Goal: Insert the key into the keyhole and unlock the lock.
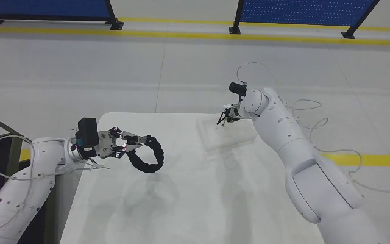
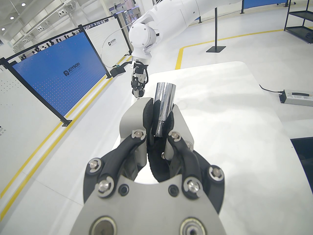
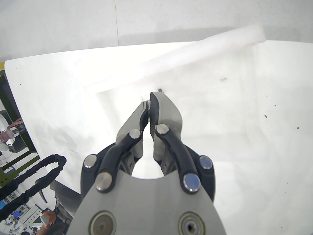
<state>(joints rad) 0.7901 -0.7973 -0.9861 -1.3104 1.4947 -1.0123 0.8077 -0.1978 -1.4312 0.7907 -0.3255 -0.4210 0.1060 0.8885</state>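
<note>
My left gripper (image 1: 141,141) hangs over the table's left part, shut on the lock (image 2: 164,106). The lock's chrome cylinder stands up between the fingers, its open end pointing toward the other arm. Its black cable loop (image 1: 150,161) hangs below the gripper and shows too as a dark loop (image 3: 29,174) in the right wrist view. My right gripper (image 3: 150,100) is shut on the key (image 3: 147,104), a thin metal sliver pinched at the fingertips. It hovers over the table's far middle (image 1: 223,116), well apart from the lock.
A shallow translucent tray (image 1: 226,139) lies on the white table (image 1: 183,207) under the right gripper; its rim (image 3: 195,50) runs just beyond the fingertips. Blue fence panels (image 1: 55,9) stand on the floor past the table.
</note>
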